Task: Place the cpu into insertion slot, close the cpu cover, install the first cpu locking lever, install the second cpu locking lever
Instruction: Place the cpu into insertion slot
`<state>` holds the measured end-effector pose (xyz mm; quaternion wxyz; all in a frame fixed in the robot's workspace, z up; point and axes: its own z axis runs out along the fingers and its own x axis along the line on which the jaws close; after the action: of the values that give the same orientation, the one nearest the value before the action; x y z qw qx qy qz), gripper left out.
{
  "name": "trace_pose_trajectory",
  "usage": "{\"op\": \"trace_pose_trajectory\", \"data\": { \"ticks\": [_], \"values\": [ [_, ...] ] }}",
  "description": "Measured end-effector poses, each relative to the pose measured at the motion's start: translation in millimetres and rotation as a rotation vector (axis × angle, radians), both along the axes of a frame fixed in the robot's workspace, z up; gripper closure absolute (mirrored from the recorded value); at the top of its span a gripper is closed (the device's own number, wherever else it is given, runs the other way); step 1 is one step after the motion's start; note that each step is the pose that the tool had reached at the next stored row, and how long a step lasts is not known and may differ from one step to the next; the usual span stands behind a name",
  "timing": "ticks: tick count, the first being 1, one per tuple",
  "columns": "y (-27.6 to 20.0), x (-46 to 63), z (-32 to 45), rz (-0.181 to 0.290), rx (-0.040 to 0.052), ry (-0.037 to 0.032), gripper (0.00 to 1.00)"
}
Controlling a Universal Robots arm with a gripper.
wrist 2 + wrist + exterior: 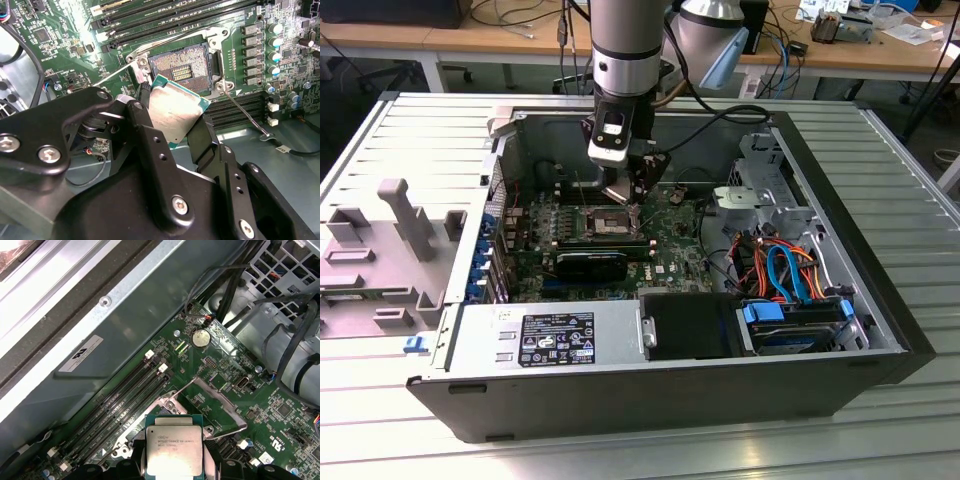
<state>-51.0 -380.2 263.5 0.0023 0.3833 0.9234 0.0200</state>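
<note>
— What is the black gripper (pixel 625 192) gripping, at the exterior view's upper centre?
— It is clamping one flat, square, silver-topped, green-edged cpu (pixel 175 112), tilting just above the single dark-centred, silver-rimmed insertion slot (pixel 182 67).

An open computer case (pixel 670 400) lies on its side on a ribbed metal table (pixel 420 130). Inside, a green circuit board (pixel 675 255) carries the socket (pixel 603 222), a square with a dark centre. The robot arm (pixel 625 40) comes straight down over the socket, and its gripper (pixel 625 192) hangs just above the socket's far edge. A long black part (pixel 590 265) lies just beside the socket, on its near side. Nearer still sits a silver box (pixel 540 340) with a label. Orange and blue cables (pixel 785 270) bunch well to the exterior view's right of the socket. A grey plastic block (pixel 395 240) stands outside the case, well to the exterior view's left of the socket.
</note>
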Motion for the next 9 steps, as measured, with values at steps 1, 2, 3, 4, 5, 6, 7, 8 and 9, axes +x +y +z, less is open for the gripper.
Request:
{"op": "trace_pose_trajectory", "data": {
  "ticks": [1,2,3,4,5,6,7,8,9],
  "values": [
    [0.0,0.0,0.0,0.000,0.0001,0.0000,0.46],
    [0.0,0.0,0.0,-0.001,0.0001,0.0000,0.46],
    [0.0,0.0,0.0,-0.001,0.0001,0.0000,0.46],
    [0.0,0.0,0.0,-0.002,0.0000,0.0000,0.46],
    [0.0,0.0,0.0,-0.002,0.0001,0.0000,0.46],
    [0.0,0.0,0.0,-0.003,0.0001,0.0000,0.46],
    [0.0,0.0,0.0,-0.003,0.0000,0.0000,0.46],
    [0.0,0.0,0.0,-0.004,0.0001,0.0000,0.46],
    [0.0,0.0,0.0,-0.004,0.0000,0.0000,0.46]
  ]
}}
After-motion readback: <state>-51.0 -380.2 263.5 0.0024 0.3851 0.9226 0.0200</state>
